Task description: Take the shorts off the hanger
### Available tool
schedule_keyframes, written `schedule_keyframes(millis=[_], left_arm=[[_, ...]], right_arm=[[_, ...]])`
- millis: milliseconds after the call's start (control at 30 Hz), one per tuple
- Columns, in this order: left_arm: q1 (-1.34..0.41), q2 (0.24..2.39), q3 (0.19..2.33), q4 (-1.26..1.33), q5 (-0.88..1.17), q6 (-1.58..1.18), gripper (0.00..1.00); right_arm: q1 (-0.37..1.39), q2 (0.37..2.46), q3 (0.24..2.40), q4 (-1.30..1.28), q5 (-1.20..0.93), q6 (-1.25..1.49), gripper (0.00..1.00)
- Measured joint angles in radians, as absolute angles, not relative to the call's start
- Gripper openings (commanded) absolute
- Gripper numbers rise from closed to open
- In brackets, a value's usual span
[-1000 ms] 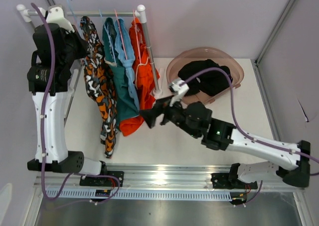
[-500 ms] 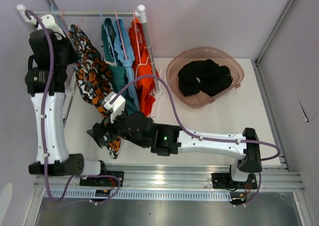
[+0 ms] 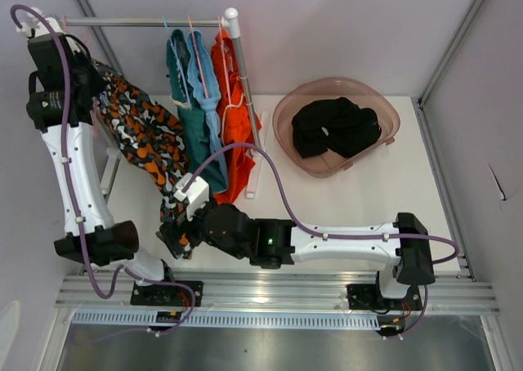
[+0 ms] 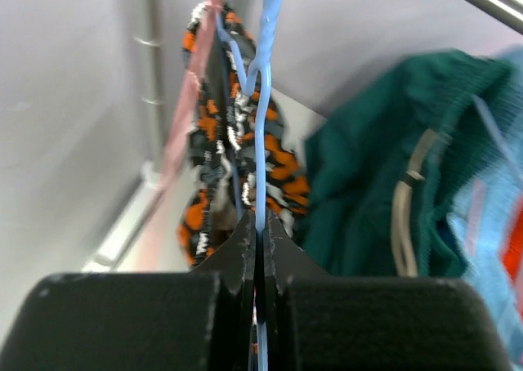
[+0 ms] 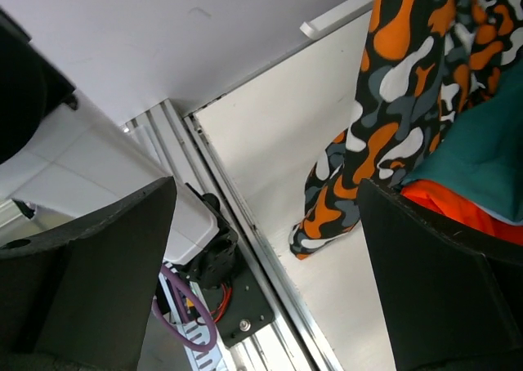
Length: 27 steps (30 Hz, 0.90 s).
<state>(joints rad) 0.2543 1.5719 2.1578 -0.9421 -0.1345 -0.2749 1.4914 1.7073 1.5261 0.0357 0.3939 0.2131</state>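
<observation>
Top external: the blotchy patterned shorts [image 3: 139, 134] drape from ten o'clock toward the right gripper [image 3: 170, 234] at seven; teal shorts [image 3: 192, 122], light blue shorts [image 3: 200, 69] and orange shorts [image 3: 226, 77] hang limp at twelve, and black shorts [image 3: 335, 126] lie crumpled in a translucent bowl [image 3: 327, 89] at two. Left wrist: the left gripper [image 4: 260, 228] is clenched on a thin blue wire hanger [image 4: 260, 126] carrying the patterned shorts. Right wrist: the right gripper gapes wide and empty, the patterned hem at four o'clock.

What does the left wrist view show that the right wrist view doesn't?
Left wrist only: the left end effector shut on the blue hanger, at the top of the patterned shorts. Right wrist only: the right end effector open, those shorts' lower hem, the table. Both: the patterned shorts and teal shorts.
</observation>
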Motion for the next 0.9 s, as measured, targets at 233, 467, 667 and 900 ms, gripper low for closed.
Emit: schedule_keyframes(millis=[233, 467, 667, 900], left_arm=[[0.242, 1.435, 2.003, -0.884, 0.049, -0.282, 0.0], [0.23, 1.305, 1.901, -0.84, 0.183, -0.294, 0.0], [0.229, 1.24, 1.86, -0.822, 0.245, -0.324, 0.0], [0.229, 1.232, 1.85, -0.794, 0.302, -0.368, 0.0]], right_arm=[[1.483, 1.705, 1.548, 0.049, 0.438, 0.164, 0.99], [1.435, 1.715, 1.674, 0.09, 0.458, 0.111, 0.99], [1.372, 1.799, 1.748, 0.142, 0.442, 0.118, 0.99], [1.34, 2.017, 1.888, 0.141, 0.412, 0.15, 0.95]])
